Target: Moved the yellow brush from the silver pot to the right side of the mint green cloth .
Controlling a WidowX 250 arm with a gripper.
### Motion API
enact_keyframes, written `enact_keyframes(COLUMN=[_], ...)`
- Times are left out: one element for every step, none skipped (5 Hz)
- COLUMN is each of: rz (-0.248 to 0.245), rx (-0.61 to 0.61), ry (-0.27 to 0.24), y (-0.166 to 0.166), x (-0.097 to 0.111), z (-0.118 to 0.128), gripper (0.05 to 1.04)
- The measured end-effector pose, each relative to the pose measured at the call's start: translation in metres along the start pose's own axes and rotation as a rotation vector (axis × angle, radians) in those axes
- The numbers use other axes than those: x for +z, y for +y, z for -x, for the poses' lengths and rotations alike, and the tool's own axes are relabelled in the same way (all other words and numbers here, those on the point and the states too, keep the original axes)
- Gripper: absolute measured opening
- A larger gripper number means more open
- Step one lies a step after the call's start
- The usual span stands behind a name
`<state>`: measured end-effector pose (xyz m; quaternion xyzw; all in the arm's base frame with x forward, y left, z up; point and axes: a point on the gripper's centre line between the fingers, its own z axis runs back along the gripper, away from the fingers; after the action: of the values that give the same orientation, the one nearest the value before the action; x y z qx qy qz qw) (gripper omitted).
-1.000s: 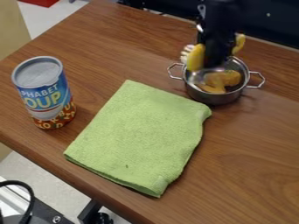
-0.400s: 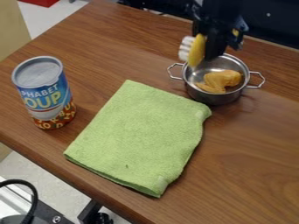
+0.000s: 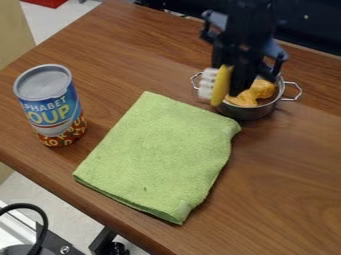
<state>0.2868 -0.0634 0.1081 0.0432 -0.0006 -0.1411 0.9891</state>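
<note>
Above the silver pot (image 3: 248, 112), toward the upper right of the view, the black end effector (image 3: 239, 89) hangs down, grasping the yellow brush (image 3: 222, 85). The brush stands roughly upright on the end effector's left side as seen in the view, its yellow back next to the dark fingers and its white bristles (image 3: 208, 83) facing away from them, to the left. Its lower end overlaps the pot's left rim in the view; whether the two touch cannot be told.

Directly below the end effector, an orange-yellow thing (image 3: 249, 95) lies in the pot, partly hidden by the fingers. The pot has a wire handle on either side, the left one just beyond the bristles.

Below and to the left of the end effector, the light green cloth (image 3: 156, 154) lies flat on the brown wooden table (image 3: 286, 164), its upper right corner near the pot. Well apart from the end effector, on the far left beyond the cloth, a soup can (image 3: 50, 107) stands upright, with a grey top and a blue label. Farther off at the lower left, past the table's edge, are a black cable (image 3: 44, 220) and some dark hardware (image 3: 103, 241). A red object (image 3: 45, 2) shows at the upper left, beyond the table.
</note>
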Motion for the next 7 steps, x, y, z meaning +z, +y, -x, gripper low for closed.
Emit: enact_keyframes(rz=[0.008, 0.024, 0.016, 0.033, 0.028, 0.023, 0.025], rx=[0.006, 0.044, 0.099, 0.194, 0.249, 0.303, 0.310], ry=[-0.013, 0.017, 0.025, 0.021, -0.013, -0.017, -0.004], y=[-0.016, -0.030, -0.043, -0.054, -0.062, -0.067, -0.069], x=[-0.001, -0.011, -0.022, -0.028, -0.036, -0.047, -0.059], z=[0.015, 0.028, 0.037, 0.040, 0.042, 0.039, 0.038], gripper=[0.281, 0.281, 0.281, 0.281, 0.281, 0.281, 0.281])
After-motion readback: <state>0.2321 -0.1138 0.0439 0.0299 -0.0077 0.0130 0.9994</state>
